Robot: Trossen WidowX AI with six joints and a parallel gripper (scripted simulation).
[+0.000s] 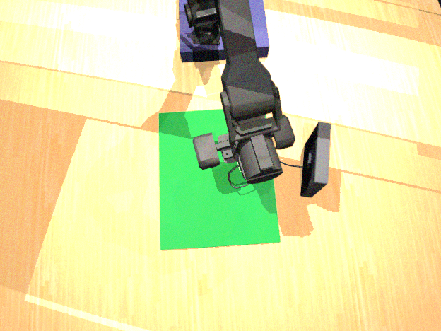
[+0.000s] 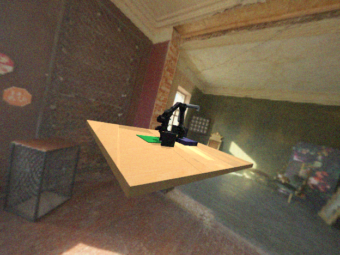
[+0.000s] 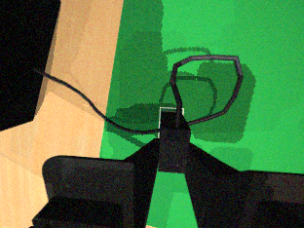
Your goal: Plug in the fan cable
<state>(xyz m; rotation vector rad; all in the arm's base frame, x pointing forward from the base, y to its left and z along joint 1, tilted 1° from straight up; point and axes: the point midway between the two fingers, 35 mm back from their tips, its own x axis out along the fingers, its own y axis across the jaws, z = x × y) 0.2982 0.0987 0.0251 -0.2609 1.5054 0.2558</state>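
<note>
"Pale wood under a green board [image 1: 213, 221] [image 2: 148, 138] [image 3: 278, 29]. Where's the plug [image 3: 174, 148]?"
"Pinched between the gripper's [image 3: 174, 153] fingertips, over the board; its seating is hidden."
"Any writing?"
"None I can read on fan [image 1: 322, 153] [image 2: 168, 139] [image 3: 24, 63] or plug."

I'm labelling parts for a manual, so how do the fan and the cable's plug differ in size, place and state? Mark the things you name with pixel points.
The black square-framed fan [image 1: 322, 156] [image 3: 24, 63] is far bigger than the small black block-shaped plug [image 3: 174, 148]. The fan stands beside the green board [image 1: 213, 221] [image 2: 146, 138] [image 3: 278, 29]; the plug is over it. The fan stands free of the gripper [image 3: 174, 161]; the plug is held between its fingers. Both are dark.
</note>
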